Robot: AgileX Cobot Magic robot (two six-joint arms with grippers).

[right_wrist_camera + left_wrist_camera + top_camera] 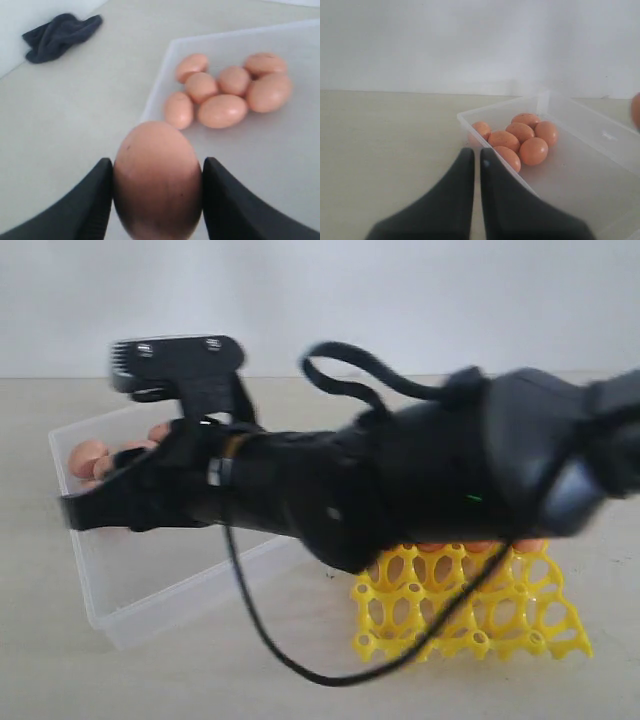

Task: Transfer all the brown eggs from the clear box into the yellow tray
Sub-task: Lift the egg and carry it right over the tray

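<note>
My right gripper [157, 164] is shut on a brown egg [157, 180] and holds it above the near wall of the clear box [280, 165]. Several more brown eggs [222, 111] lie bunched in one corner of that box. In the exterior view the right arm reaches across to the left, with its gripper [90, 508] over the clear box [150, 615]; the held egg is hidden there. My left gripper [475, 152] is shut and empty, held up well away from the box and the eggs [533, 151]. The yellow tray [470, 620] lies at the front right, with eggs [480, 546] showing under the arm.
A dark crumpled cloth [60, 32] lies on the table by the wall, beyond the box. A black cable [250, 625] hangs from the right arm over the table between box and tray. An orange-brown shape [636, 110] is cut off at the edge of the left wrist view.
</note>
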